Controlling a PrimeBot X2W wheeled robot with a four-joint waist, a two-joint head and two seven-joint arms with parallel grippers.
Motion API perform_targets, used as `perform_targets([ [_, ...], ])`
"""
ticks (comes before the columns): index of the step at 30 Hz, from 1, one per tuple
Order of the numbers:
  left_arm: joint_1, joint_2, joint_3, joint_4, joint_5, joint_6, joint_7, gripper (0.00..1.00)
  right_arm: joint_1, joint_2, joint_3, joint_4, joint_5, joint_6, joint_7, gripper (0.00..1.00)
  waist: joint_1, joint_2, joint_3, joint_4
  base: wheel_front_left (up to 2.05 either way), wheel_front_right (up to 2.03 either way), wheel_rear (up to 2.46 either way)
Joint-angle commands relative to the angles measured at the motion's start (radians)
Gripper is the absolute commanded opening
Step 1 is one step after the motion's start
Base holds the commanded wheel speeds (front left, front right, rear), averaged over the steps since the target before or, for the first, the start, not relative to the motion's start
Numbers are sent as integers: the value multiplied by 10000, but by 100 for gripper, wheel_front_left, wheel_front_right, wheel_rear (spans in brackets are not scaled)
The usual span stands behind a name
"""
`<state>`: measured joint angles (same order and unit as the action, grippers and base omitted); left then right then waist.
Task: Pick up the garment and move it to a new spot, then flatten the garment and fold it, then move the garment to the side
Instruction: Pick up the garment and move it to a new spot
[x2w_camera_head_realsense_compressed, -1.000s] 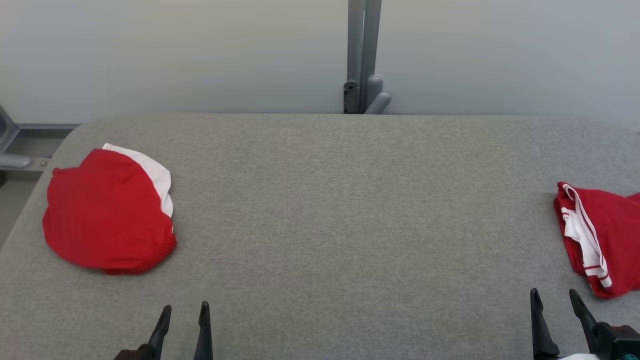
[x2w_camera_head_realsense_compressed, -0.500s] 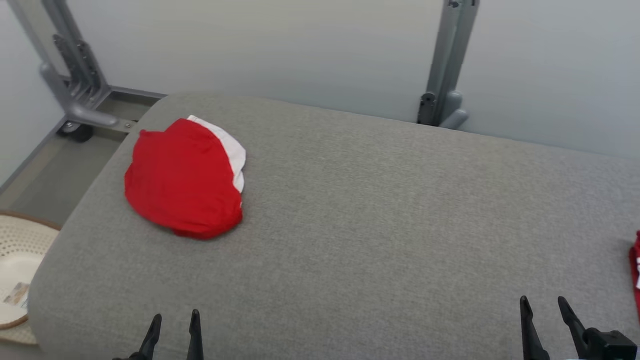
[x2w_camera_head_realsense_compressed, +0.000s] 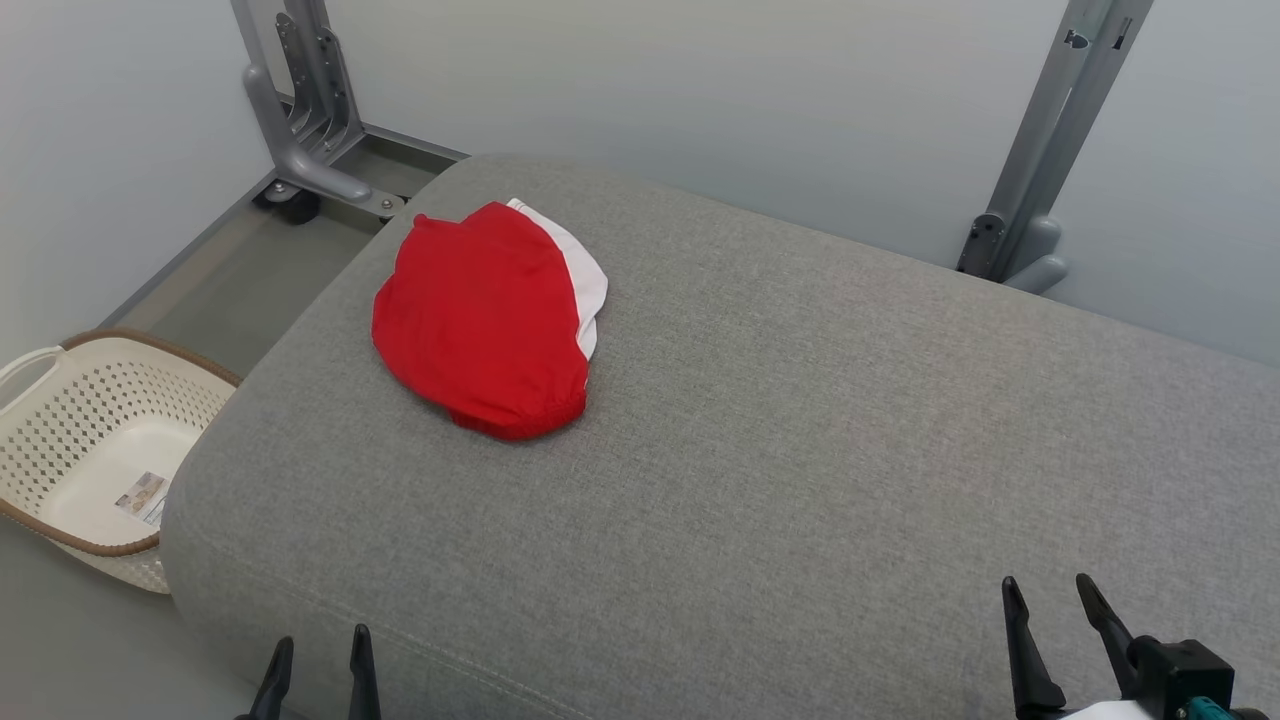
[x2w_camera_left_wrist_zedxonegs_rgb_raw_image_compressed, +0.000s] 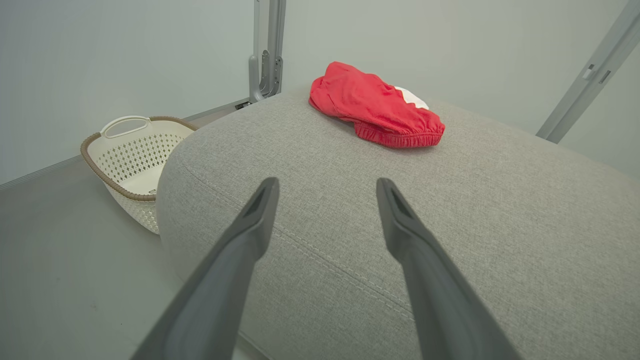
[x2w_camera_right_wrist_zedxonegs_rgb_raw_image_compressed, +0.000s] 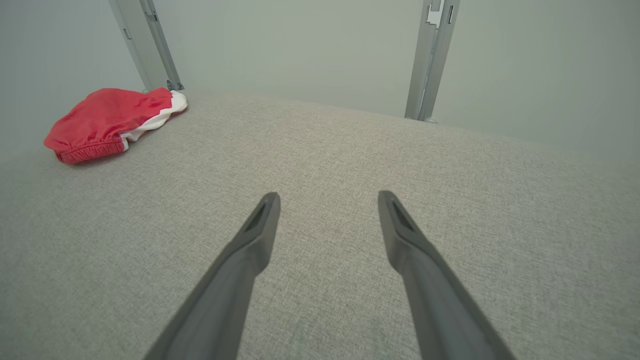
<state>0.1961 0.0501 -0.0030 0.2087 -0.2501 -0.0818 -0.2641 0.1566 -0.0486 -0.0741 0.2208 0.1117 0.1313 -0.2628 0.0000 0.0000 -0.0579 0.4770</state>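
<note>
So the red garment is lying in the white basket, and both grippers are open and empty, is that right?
Not quite. The red garment lies on the grey table, not in the white basket beside it; the head view shows this. The left gripper and right gripper are open and empty.

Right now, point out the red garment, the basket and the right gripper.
red garment (x2w_camera_head_realsense_compressed: 480, 320): head view, middle of its red cloth.
basket (x2w_camera_head_realsense_compressed: 120, 400): head view, its perforated wall.
right gripper (x2w_camera_head_realsense_compressed: 1046, 582): head view, midway between its fingertips.
</note>
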Motion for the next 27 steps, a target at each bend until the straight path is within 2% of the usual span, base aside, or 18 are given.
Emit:
perform_targets([
  [1, 95, 19, -20, -11, -40, 34, 3, 100, -66, -37, -9, 38, -34, -11, -25, 100, 0, 0, 25, 21, 0, 0, 0],
  [8, -238, 19, 69, 130, 51, -109, 3, 100, 247, -37, -108, -84, -51, -11, -25, 100, 0, 0, 256, -208, 0, 0, 0],
  [14, -1568, 17, 236, 257, -161, -333, 3, 100, -595, -42, -235, -445, -816, -11, -25, 100, 0, 0, 2130, -725, 0, 0, 0],
  [20, -3441, 11, 412, 881, -834, -468, 3, 100, -1652, -48, -330, -862, -1619, -11, -25, 100, 0, 0, 4076, -1068, 0, 0, 0],
  [25, -4904, 64, 546, 1709, -1479, -495, 3, 100, -2212, -45, -316, -1152, -1957, -11, -25, 100, 0, 0, 5058, -1238, 0, 0, 0],
  [27, -5569, 252, 481, 2169, -1846, -495, 3, 100, -2468, -45, -264, -1240, -2088, -11, -25, 100, 0, 0, 5393, -1353, 0, 0, 0],
])
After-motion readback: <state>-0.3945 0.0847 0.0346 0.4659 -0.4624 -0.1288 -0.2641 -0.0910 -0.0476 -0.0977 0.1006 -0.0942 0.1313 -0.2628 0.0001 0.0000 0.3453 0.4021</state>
